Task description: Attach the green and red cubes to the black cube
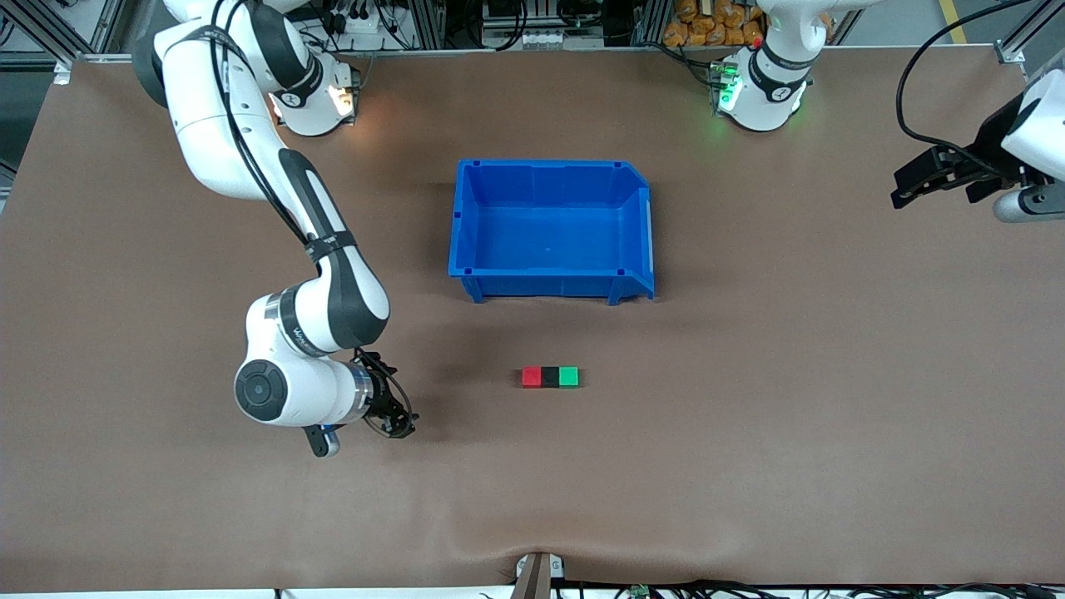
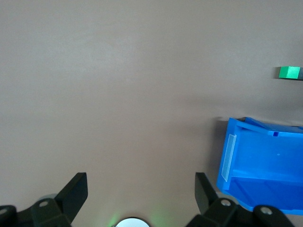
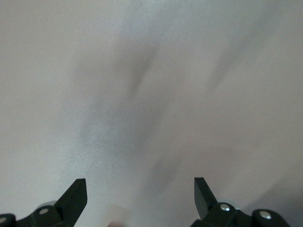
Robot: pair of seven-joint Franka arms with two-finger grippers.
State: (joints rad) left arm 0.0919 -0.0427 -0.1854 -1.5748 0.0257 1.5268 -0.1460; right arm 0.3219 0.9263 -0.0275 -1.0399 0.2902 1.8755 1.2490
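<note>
three cubes in touching row on table [image 1: 749, 433]: red cube [image 1: 532, 378], black cube [image 1: 550, 378], green cube [image 1: 568, 377]; left gripper [image 2: 141, 187] and right gripper [image 3: 140, 189] released, holding nothing.

Robotics lab, two white robot arms [image 1: 250, 150] bolted at a brown-covered table [image 1: 749, 457], aluminium framing [image 1: 433, 21] and cable bundles [image 1: 507, 25] along its edge, blue parts bin [image 1: 474, 216] mid-table

The left wrist view cuts off the blue bin [image 2: 265, 175] at its edge and shows only the green cube [image 2: 289, 72] and part of the black cube. The right wrist view shows only blurred table [image 3: 151, 94].
</note>
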